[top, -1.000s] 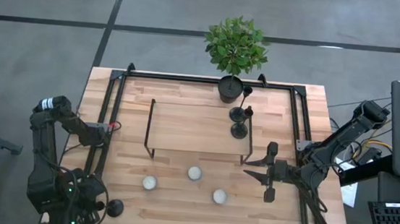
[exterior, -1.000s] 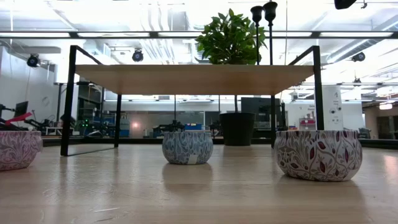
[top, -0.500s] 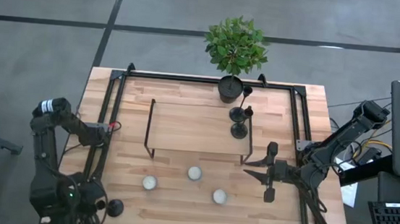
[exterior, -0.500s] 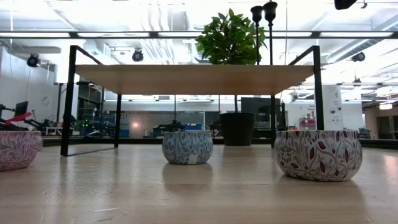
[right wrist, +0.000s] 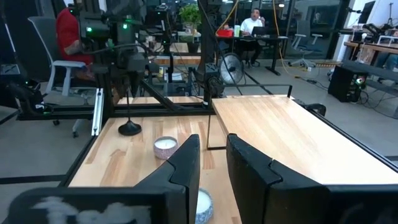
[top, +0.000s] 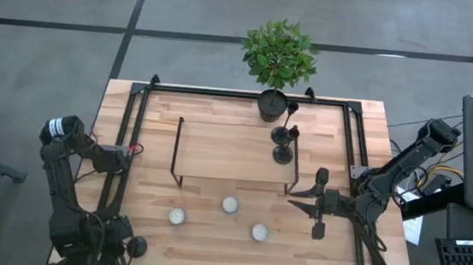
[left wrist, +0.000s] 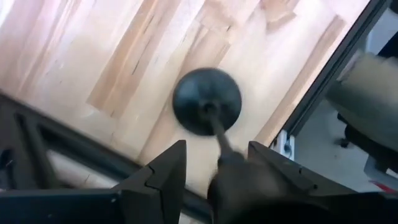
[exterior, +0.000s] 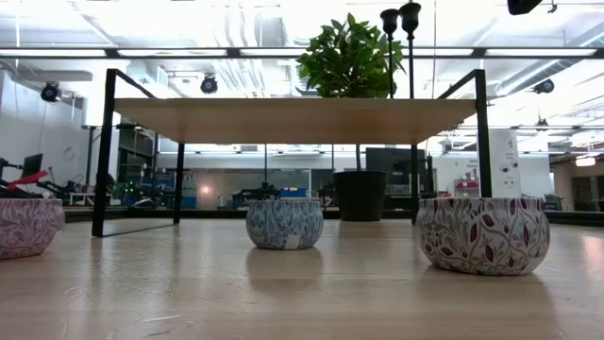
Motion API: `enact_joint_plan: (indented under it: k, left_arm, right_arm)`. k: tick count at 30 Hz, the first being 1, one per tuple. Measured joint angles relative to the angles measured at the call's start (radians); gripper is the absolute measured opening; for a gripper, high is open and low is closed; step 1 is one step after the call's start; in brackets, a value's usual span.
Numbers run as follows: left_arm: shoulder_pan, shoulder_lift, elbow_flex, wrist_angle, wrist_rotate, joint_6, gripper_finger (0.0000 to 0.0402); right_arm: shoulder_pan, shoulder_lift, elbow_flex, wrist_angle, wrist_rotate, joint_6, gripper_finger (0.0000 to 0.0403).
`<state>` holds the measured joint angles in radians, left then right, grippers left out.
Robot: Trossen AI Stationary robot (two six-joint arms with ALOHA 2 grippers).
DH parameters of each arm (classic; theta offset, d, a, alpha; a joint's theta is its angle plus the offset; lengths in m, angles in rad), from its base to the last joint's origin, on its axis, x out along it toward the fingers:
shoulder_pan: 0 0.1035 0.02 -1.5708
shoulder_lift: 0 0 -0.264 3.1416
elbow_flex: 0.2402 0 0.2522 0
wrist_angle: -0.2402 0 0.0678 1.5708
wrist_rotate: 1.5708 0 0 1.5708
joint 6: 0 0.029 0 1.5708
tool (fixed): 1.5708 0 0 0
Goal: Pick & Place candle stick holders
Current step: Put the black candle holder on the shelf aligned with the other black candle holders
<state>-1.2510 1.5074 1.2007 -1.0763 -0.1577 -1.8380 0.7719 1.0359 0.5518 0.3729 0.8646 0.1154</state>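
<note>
**Left hand** (top: pixel 120 248): at the near left corner of the counter (top: pixel 221 112), part open from above around the top of a standing candle stick holder (top: pixel 135 245), not yet held. In the left wrist view, fingers (left wrist: pixel 163 177) on either side of the holder's blurred upper end, thin stem running down to the round black base (left wrist: pixel 207 102) on the bare wood. In the right wrist view, the same holder (right wrist: pixel 129 127) seen far off, upright under the left arm, base down at the counter's edge.

**Right hand** (top: pixel 292 198): well above the right side of the counter, just beside the right end of the wooden shelf (top: pixel 235 154), pointing toward the counter's middle. Fingers (right wrist: pixel 186 165) released, a narrow gap between them, nothing held.

**Other holders**: rear candle stick holder (top: pixel 281 135) and front candle stick holder (top: pixel 283 155), both upright on the shelf's right end, close together. In the low view, only their tops (exterior: pixel 410 13) visible above the shelf, beside the plant (exterior: pixel 349 57).

**Remaining items**: black plant pot (top: pixel 271 105) behind the shelf, at the far edge of the counter. Three white candles in patterned tins on the counter in front of the shelf: left (top: pixel 177 216), middle (top: pixel 229 205), right (top: pixel 259 232), well apart from one another and from both hands.
</note>
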Motion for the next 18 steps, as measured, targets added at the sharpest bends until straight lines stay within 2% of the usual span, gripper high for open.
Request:
enact_joint_plan:
  k: [4,10,18]
  left_arm:
    - [0.001,0.000,-0.035,0.067,-0.100,0.008,0.0168]
    - [-0.001,-0.002,-0.044,0.061,-0.160,0.011,0.0168]
    - [0.000,-0.003,-0.044,0.060,-0.096,0.012,0.0168]
  right_arm:
    - [0.000,0.000,0.000,0.000,0.000,0.006,0.0081]
    - [0.000,0.000,0.000,0.000,0.000,0.008,0.0075]
    - [0.000,0.000,0.000,-0.001,0.000,0.008,0.0063]
